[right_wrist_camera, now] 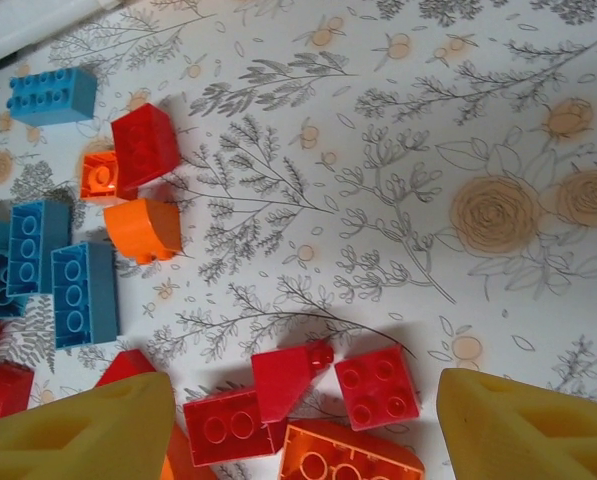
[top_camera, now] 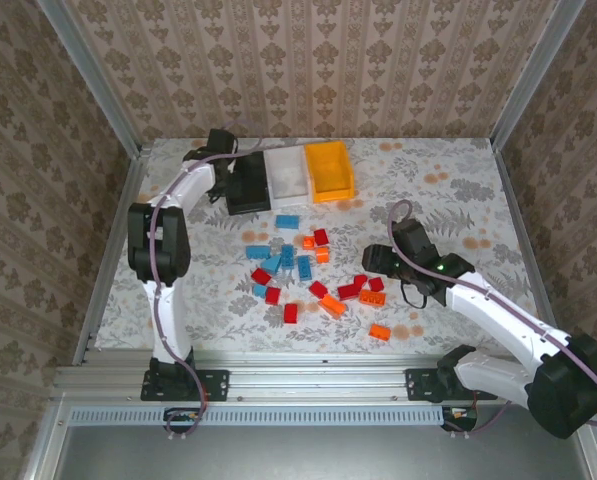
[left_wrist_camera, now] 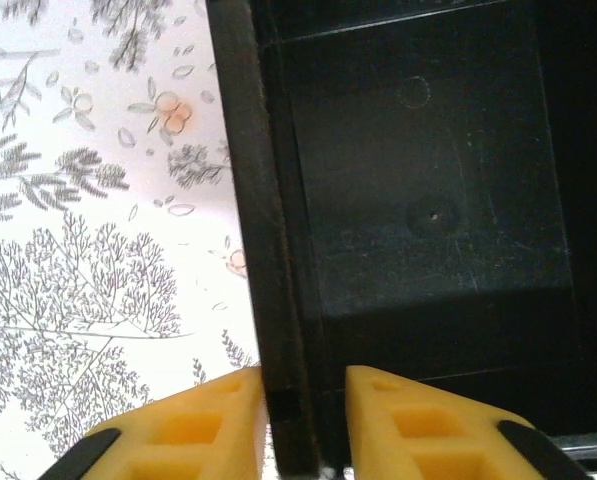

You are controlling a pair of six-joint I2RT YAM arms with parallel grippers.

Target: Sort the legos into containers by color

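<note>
Left gripper (left_wrist_camera: 300, 385) is clenched on the side wall of the black bin (left_wrist_camera: 428, 200). One yellow finger (left_wrist_camera: 213, 420) sits outside the wall over the flowered tablecloth (left_wrist_camera: 78, 250), the other sits inside the bin, and the wall is pinched between them. The bin's dark floor runs ahead and to the inner-finger side of the grip. In the top view the white bin (top_camera: 288, 172) stands touching the black one on the side away from this gripper's arm, and the orange-yellow bin (top_camera: 328, 170) is next in the row just beyond it. Right gripper (right_wrist_camera: 306, 390) is released, its jaws standing wide apart and holding nothing, and it hangs above the near edge of the loose legos (top_camera: 303, 265). Directly between its fingers lie a red two-by-two brick (right_wrist_camera: 376, 385), a tilted red brick (right_wrist_camera: 288, 372) touching it, and a flat red brick (right_wrist_camera: 228, 425). An orange brick (right_wrist_camera: 348, 458) lies just below these, close to the gripper body. Ahead of the left finger are two blue bricks (right_wrist_camera: 63, 275) side by side, an orange block (right_wrist_camera: 146, 230), a red block (right_wrist_camera: 146, 143) against a small orange brick (right_wrist_camera: 100, 175), and farther out a lone blue brick (right_wrist_camera: 53, 95). The cloth ahead of the right finger is bare print. From above, the scatter lies on the table between the two grippers, nearer the right one and starting just in front of the bins.
</note>
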